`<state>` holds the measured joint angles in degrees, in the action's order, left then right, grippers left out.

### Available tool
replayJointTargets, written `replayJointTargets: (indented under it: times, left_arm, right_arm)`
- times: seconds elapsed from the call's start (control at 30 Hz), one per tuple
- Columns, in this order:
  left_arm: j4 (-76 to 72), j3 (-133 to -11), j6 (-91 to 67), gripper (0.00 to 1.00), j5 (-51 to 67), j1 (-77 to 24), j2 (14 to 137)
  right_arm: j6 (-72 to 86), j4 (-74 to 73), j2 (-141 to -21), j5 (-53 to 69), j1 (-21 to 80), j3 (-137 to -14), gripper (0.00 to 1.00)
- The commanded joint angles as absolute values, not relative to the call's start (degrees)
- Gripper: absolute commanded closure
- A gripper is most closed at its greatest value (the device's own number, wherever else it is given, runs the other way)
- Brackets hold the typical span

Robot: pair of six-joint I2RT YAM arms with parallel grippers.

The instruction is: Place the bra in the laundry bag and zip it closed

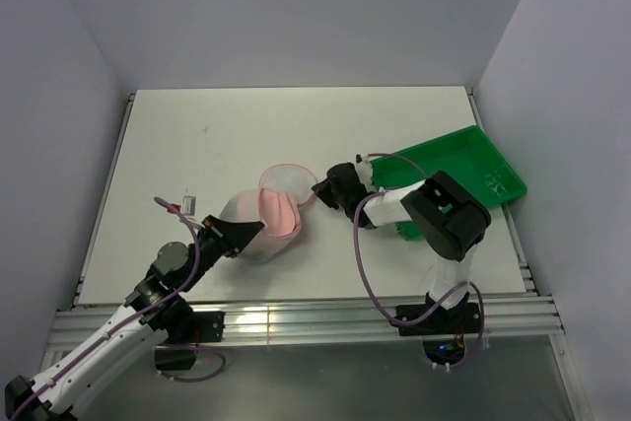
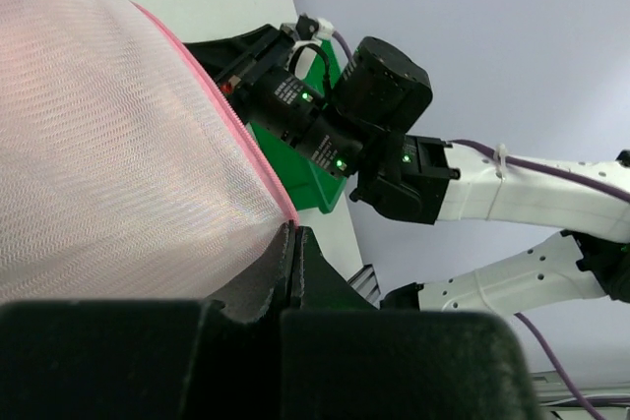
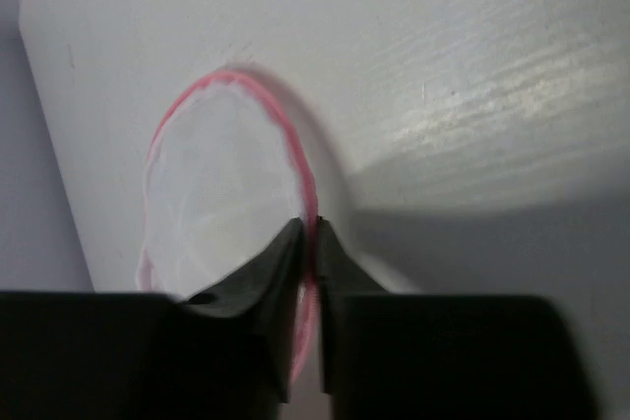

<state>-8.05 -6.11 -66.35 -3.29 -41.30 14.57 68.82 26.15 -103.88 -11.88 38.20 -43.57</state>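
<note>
The laundry bag (image 1: 258,242), a white mesh pouch with pink trim, lies at the table's middle with its round lid (image 1: 288,180) flipped open behind it. The pale pink bra (image 1: 278,212) sits bunched inside the pouch's mouth. My left gripper (image 1: 244,234) is shut on the pouch's mesh wall near its pink rim; in the left wrist view its jaws (image 2: 292,233) pinch the mesh (image 2: 108,145). My right gripper (image 1: 320,190) is closing on the lid's pink rim; in the right wrist view (image 3: 309,225) the rim (image 3: 295,150) runs between the jaws.
A green plastic tray (image 1: 473,170) stands at the right, just behind my right arm, and shows in the left wrist view (image 2: 313,180). A small white part of my left arm shows left of the pouch. Walls close off the table's sides and back.
</note>
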Motion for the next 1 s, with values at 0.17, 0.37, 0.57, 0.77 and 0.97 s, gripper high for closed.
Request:
replayJointTargets:
  times: [0.17, 0.37, 0.57, 0.77, 0.97]
  left_arm:
    - [-4.5, -10.0, -61.9, 1.00, -6.1, -41.4, 14.5]
    - [-10.4, -15.6, -57.5, 1.00, -4.7, -41.3, 22.7]
    - [-10.7, -19.2, -49.8, 1.00, -10.0, -40.0, 27.8]
    - [-15.8, -20.7, -50.0, 1.00, -2.2, -36.6, 31.2]
    - [-19.9, -19.9, -50.9, 1.00, 0.7, -33.9, 38.1]
  right_arm:
    - [57.9, 35.1, -91.6, -23.4, 39.4, -43.3, 1.00]
    - [25.3, 25.5, -60.9, -33.5, 51.1, -42.4, 1.00]
    - [29.1, 11.6, -54.7, -38.5, 53.2, -39.0, 1.00]
    - [31.0, 3.4, -50.4, -38.2, 53.4, -37.8, 1.00]
    - [30.3, 7.1, -48.2, -36.5, 53.9, -31.5, 1.00]
